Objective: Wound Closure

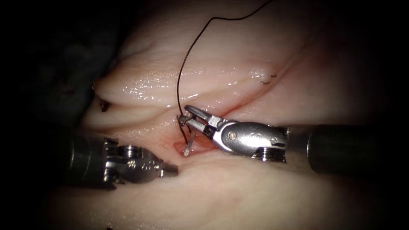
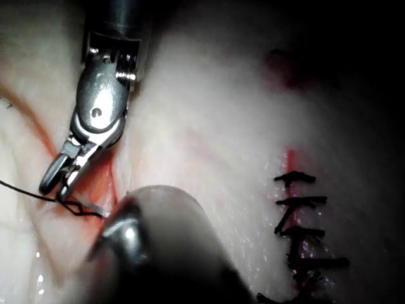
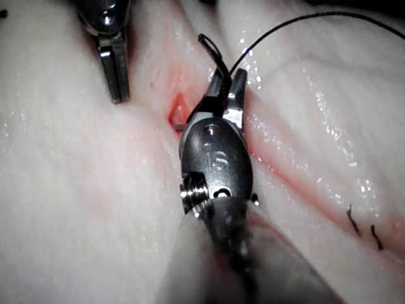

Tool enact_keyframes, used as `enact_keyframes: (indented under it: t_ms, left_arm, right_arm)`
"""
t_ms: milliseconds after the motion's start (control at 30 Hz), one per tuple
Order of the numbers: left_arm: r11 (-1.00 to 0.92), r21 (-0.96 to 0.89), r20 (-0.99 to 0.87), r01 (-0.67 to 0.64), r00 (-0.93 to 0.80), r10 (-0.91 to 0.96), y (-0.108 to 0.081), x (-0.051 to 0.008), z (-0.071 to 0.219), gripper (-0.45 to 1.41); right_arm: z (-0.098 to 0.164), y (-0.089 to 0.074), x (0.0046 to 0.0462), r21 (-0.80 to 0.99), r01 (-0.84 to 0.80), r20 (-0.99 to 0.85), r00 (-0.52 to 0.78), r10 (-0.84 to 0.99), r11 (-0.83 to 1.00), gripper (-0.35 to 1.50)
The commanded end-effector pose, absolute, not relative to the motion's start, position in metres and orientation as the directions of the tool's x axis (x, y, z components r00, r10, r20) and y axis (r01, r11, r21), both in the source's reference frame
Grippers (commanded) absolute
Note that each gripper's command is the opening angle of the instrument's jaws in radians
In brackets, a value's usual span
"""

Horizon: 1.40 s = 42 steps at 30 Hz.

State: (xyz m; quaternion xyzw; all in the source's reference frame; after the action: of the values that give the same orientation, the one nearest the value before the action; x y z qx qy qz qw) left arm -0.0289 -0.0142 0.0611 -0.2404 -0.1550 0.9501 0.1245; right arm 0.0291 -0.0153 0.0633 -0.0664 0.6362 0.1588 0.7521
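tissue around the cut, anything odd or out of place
Nothing stands out. The right tool grips the needle near its thread end, tip down in the cut. The thread trails up over the tissue. The left tool, shut, holds nothing.

Row of dark finished stitches (image 2: 304, 201), stray cut thread ends (image 1: 267, 79), dark surroundings (image 1: 47, 55) beyond.

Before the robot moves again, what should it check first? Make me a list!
1. Right tool holds the needle near its thread end: ok.
2. Needle tip in the cut: ok, it dips into the red opening.
3. Thread lies loose, looping away over the tissue: ok.
4. Left tool shut, holding nothing, left of the cut: ok.
5. How deep the needle sits: cannot tell.
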Motion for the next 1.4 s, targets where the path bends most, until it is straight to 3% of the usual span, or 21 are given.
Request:
enact_keyframes:
  t_ms: [33, 1400]
  left_arm:
    - [-0.923, -0.348, -0.419, -0.163, -0.854, 0.309, -0.0147, -0.0296, 0.0617, -0.38]
    - [-0.933, -0.326, -0.450, -0.154, -0.842, 0.296, -0.0151, -0.0293, 0.0655, -0.40]
  right_arm:
    - [0.0635, -0.0153, 0.0299, 0.109, -0.329, -0.978, 0.132, 0.160, 0.938, -0.35]
    - [0.0621, -0.0132, 0.0293, 0.228, -0.359, -0.959, 0.078, 0.273, 0.905, -0.35]
